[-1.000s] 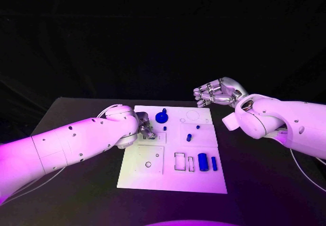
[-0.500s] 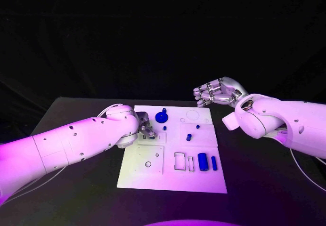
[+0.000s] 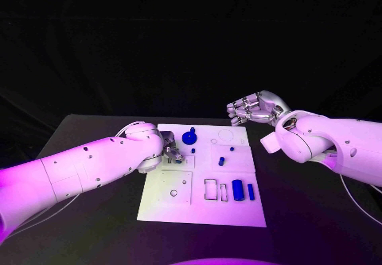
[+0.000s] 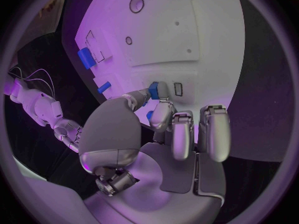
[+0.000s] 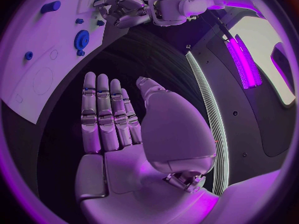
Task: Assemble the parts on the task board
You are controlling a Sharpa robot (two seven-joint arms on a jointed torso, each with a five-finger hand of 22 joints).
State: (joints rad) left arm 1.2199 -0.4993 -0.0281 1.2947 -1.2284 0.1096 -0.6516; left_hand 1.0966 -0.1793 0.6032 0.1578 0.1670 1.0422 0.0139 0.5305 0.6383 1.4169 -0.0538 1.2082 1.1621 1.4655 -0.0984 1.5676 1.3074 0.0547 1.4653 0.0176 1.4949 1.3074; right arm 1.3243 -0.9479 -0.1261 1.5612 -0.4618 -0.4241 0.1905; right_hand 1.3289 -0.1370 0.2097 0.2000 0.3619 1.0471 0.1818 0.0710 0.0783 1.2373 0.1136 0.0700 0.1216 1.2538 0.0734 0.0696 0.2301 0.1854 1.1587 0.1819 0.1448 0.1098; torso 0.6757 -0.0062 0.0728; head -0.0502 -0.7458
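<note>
Your left robot hand (image 3: 172,153) sits low over the left-middle of the white rectangular task board (image 3: 201,207), thumb and a fingertip pinching a small blue block part (image 4: 156,89) right at the board surface beside a small rectangular slot. Your right robot hand (image 3: 252,109) hovers off the board's far right corner over bare black tabletop (image 3: 310,210), fingers loosely bent and close together, holding nothing. Near half of the board has open room w/ the blue cylinder parts (image 3: 238,189) near its right edge, the blue gear part (image 3: 189,136) near the far edge.

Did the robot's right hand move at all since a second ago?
No. The right hand hangs in the same spot past the far right corner of the task board, off the plate.
</note>
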